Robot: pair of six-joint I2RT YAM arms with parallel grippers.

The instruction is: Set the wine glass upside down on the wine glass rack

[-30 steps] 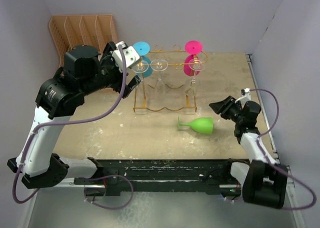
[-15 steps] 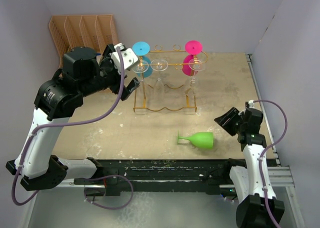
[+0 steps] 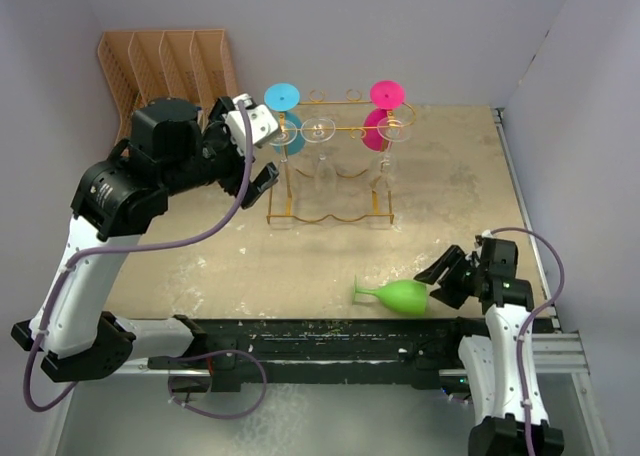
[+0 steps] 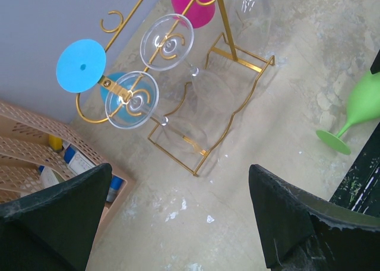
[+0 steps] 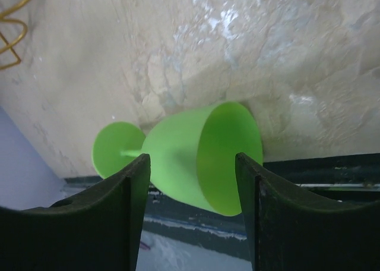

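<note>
One lime-green plastic wine glass [image 3: 403, 296] lies sideways at the near edge of the bench [image 3: 200, 246], between the open fingers of the right end effector [image 3: 440, 284], not yet gripped or hung on the golden-yellow wire wine glass rack [image 3: 350, 128], which is near the open, empty left end effector [image 4: 178, 182].

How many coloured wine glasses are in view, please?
3. Blue wine glass hanging at the golden wire rack's left end; pink wine glass at its right end; green wine glass lying sideways near the table's front edge.
</note>
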